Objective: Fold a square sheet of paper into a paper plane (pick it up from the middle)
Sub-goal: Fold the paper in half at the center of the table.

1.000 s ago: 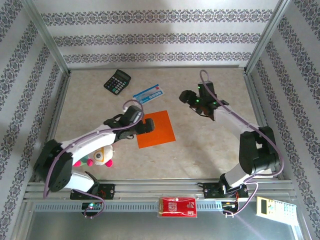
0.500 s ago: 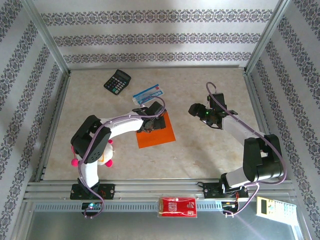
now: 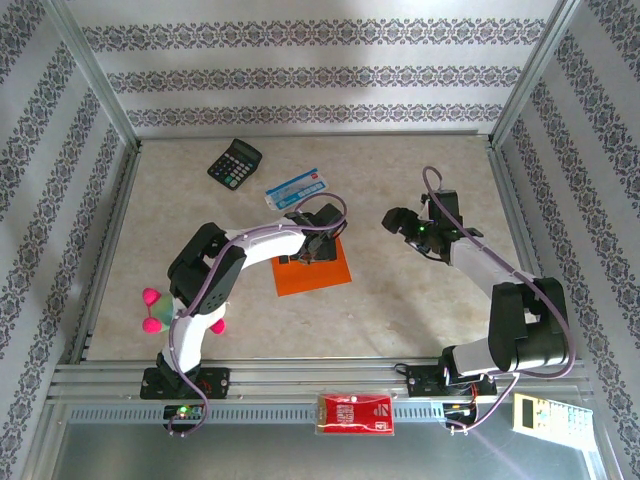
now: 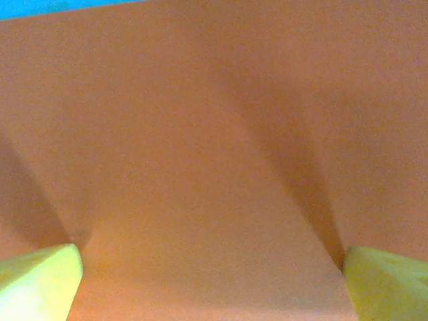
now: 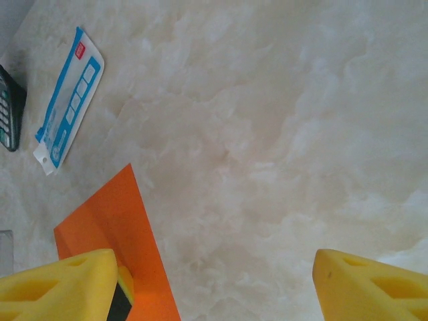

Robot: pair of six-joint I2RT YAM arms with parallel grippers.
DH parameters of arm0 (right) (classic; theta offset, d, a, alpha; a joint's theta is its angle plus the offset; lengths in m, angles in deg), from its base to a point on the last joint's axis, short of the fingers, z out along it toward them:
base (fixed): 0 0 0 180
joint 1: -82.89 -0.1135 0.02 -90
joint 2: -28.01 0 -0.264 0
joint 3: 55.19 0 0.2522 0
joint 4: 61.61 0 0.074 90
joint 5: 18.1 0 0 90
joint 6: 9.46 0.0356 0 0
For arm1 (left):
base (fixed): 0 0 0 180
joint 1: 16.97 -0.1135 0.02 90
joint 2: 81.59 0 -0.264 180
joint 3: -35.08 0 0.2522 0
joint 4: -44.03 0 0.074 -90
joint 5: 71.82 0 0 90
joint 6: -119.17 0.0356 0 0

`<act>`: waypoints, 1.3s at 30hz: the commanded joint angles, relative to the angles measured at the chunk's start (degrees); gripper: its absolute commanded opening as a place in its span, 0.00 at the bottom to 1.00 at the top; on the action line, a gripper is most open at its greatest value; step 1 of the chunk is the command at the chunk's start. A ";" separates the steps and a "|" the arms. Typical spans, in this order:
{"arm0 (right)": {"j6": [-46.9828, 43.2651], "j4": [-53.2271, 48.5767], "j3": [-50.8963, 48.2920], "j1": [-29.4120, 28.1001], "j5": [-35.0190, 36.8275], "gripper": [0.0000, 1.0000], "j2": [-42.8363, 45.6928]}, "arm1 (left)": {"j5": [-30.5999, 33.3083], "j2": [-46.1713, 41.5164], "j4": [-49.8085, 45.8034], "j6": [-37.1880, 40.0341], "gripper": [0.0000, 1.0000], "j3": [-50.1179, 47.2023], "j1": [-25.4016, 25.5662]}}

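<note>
The square sheet of paper (image 3: 318, 270), bright orange, lies flat on the table's middle. My left gripper (image 3: 308, 252) hangs low over its far half, open, with both yellow fingertips (image 4: 37, 281) spread wide just above or on the sheet (image 4: 200, 134); I cannot tell whether they touch it. Nothing is between them. My right gripper (image 3: 395, 220) is open over bare table to the right of the sheet. In the right wrist view that gripper (image 5: 214, 287) frames the tabletop, with the sheet's corner (image 5: 114, 227) by its left finger. The paper plane is not yet folded.
A black calculator (image 3: 235, 161) and a blue-and-white packet (image 3: 297, 187) lie at the back, the packet just beyond the sheet. A pink-and-green toy (image 3: 158, 315) sits by the left arm's base. A red packet (image 3: 355, 412) rests on the front rail. Patterned walls close in the table.
My left arm has swung from the sheet's left edge to over its middle and dropped low. My right gripper has drawn back to the right, away from the sheet.
</note>
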 commanded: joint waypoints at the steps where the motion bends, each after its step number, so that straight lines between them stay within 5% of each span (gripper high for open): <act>1: 0.42 1.20 -1.01 0.71 -0.91 0.77 1.58 | -5.37 1.89 -0.99 12.41 0.99 0.00 -0.41; 11: -1.01 -2.80 -0.72 2.22 0.30 0.78 2.17 | -11.66 -2.21 1.21 40.19 1.00 0.04 -4.23; 21: -1.45 -5.14 -0.60 2.27 1.87 0.78 3.72 | -9.91 -5.29 -5.27 18.78 1.00 2.50 -4.06; 39: -2.80 -5.36 -0.56 2.34 1.21 0.79 3.34 | -11.89 6.34 -16.24 25.08 1.00 15.44 -5.57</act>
